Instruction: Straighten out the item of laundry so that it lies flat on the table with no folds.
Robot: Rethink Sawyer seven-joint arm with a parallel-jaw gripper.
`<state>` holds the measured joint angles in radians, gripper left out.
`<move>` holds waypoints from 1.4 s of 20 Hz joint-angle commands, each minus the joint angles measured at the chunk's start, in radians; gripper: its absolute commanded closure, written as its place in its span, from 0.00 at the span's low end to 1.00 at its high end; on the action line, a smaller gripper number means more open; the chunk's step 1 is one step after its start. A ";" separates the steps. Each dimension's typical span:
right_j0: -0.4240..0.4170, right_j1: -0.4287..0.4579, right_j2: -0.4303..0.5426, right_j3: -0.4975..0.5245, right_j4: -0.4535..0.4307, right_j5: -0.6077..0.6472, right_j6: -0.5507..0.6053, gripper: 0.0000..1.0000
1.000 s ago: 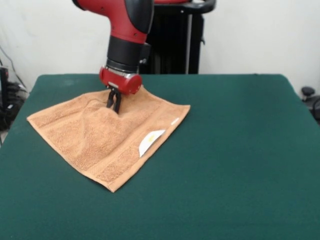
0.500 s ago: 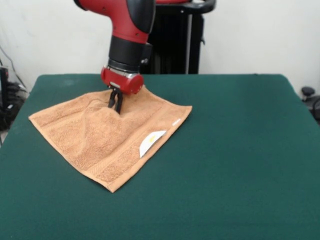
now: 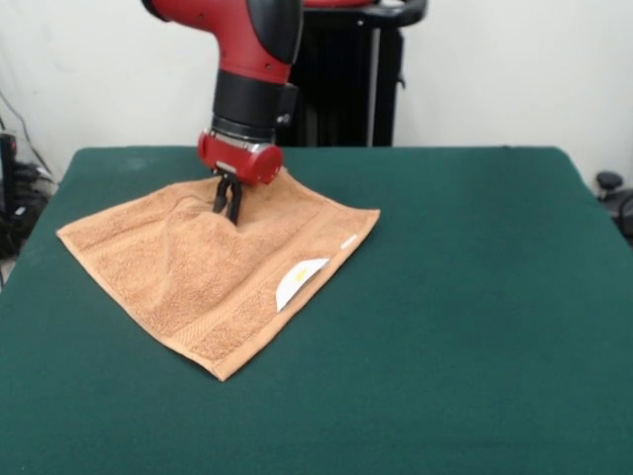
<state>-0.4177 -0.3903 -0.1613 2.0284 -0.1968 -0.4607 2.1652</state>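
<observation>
- The orange-tan towel (image 3: 203, 272) lies on the left half of the dark green desk (image 3: 465, 307), set diamond-wise, with one corner pointing toward the near edge and another toward the left edge.
- It is mostly spread out, but not flat — a raised ridge of cloth runs from the far part of the towel down toward its middle.
- A white label (image 3: 298, 281) sits at the towel's right-hand edge, curled up a little; a smaller pale tag shows farther along the same edge.
- The red and black arm (image 3: 247, 74) comes down over the towel's far part.
- The gripper (image 3: 227, 201) points down at a slight tilt, its dark fingers drawn narrow and pinching the towel at the top of that ridge — the tips are buried in the terry.
</observation>
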 commanded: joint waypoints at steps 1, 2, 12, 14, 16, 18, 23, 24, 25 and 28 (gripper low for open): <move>0.005 0.116 0.122 0.119 -0.069 0.112 0.129 1.00; 0.005 0.108 0.116 0.117 -0.074 0.113 0.126 1.00; -0.011 0.015 0.067 0.108 -0.143 0.191 0.058 1.00; -0.013 0.009 0.060 0.103 -0.158 0.201 0.048 1.00; -0.013 0.010 0.062 0.094 -0.171 0.211 0.044 1.00; -0.011 0.013 0.063 0.089 -0.179 0.218 0.054 0.00; -0.008 0.000 0.058 0.093 -0.177 0.208 0.074 0.00; -0.011 -0.005 0.059 0.095 -0.180 0.210 0.075 0.00; -0.013 -0.004 0.061 0.094 -0.180 0.211 0.076 0.00; -0.027 -0.006 0.065 0.089 -0.185 0.213 0.075 0.00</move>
<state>-0.4353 -0.4136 -0.1604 2.0866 -0.3556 -0.4014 2.1652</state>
